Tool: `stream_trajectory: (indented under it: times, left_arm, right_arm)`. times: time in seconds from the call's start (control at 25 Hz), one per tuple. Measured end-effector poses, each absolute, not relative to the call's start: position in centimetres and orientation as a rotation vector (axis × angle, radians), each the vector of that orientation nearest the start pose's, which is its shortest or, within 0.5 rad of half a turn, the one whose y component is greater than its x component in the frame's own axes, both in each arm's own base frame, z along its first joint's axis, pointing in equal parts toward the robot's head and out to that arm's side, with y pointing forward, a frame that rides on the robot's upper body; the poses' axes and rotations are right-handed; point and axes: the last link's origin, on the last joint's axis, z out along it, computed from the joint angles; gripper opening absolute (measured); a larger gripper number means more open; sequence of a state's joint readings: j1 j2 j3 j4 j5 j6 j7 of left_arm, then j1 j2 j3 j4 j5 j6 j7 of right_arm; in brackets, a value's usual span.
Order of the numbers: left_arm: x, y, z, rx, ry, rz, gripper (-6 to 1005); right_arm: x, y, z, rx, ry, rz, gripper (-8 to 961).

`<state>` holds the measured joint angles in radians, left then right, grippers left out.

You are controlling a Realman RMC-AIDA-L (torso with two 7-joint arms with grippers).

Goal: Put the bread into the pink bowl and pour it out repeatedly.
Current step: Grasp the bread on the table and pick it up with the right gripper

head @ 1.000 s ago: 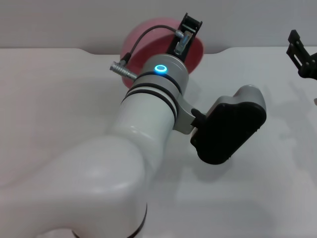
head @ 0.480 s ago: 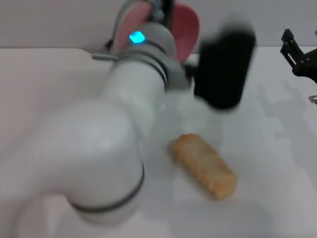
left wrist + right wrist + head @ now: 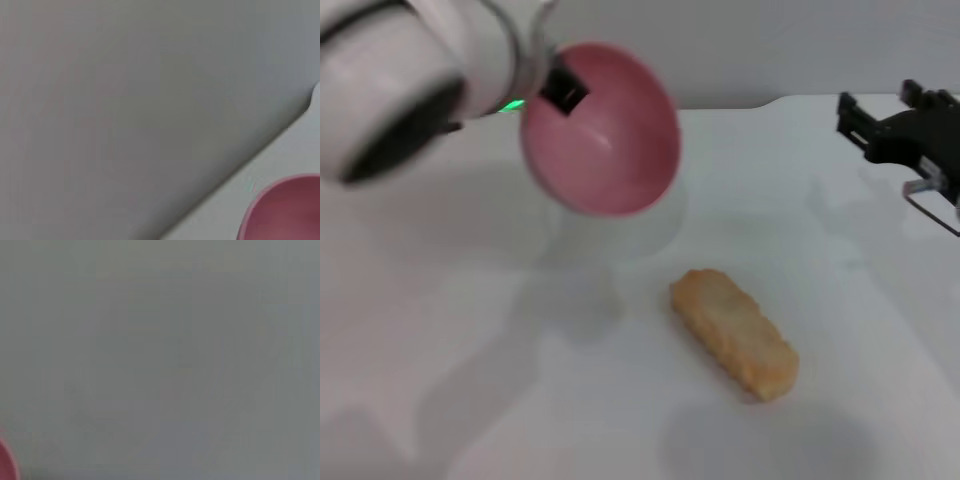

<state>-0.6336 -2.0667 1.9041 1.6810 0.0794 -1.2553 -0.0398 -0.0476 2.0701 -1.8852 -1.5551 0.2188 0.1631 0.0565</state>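
1. The left tool point(image 3: 560, 88) grips the rim of the pink bowl point(image 3: 602, 130) and holds it raised above the white surface point(image 3: 470, 350), up in the far left part of the head view.
2. The bowl is tipped on its side, its open mouth facing back toward the head camera; its inside is bare pink.
3. The bread point(image 3: 734, 333) lies flat on the surface, pale golden side showing, set on a diagonal.
4. The bread sits below and to the right of the bowl and left tool, apart from both; nothing touches it.
5. The right tool point(image 3: 895, 135) hangs at the far right edge of the surface, well apart from the bread; it is open.
6. The left wrist view catches only part of the bowl's rim point(image 3: 285, 210) against the surface.
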Motion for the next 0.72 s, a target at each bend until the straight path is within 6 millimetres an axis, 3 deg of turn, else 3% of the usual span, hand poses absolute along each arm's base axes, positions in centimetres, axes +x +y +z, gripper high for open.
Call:
stream_trajectory:
  times: [0.08, 0.4, 0.72]
  left_arm:
    - [-9.3, 37.9, 0.7, -2.046, -0.515, 0.320, 49]
    - [-12.6, 38.9, 2.2, -1.972, -0.660, 0.344, 49]
    - [-15.3, 39.8, 3.6, -1.916, -0.793, 0.350, 50]
  right_arm:
    - [20.0, 32.2, 0.2, -1.874, 0.761, 0.443, 730]
    - [17.2, 32.6, -1.3, -2.007, 0.869, 0.361, 731]
    - [17.4, 32.2, -5.0, -2.112, 1.040, 0.322, 730]
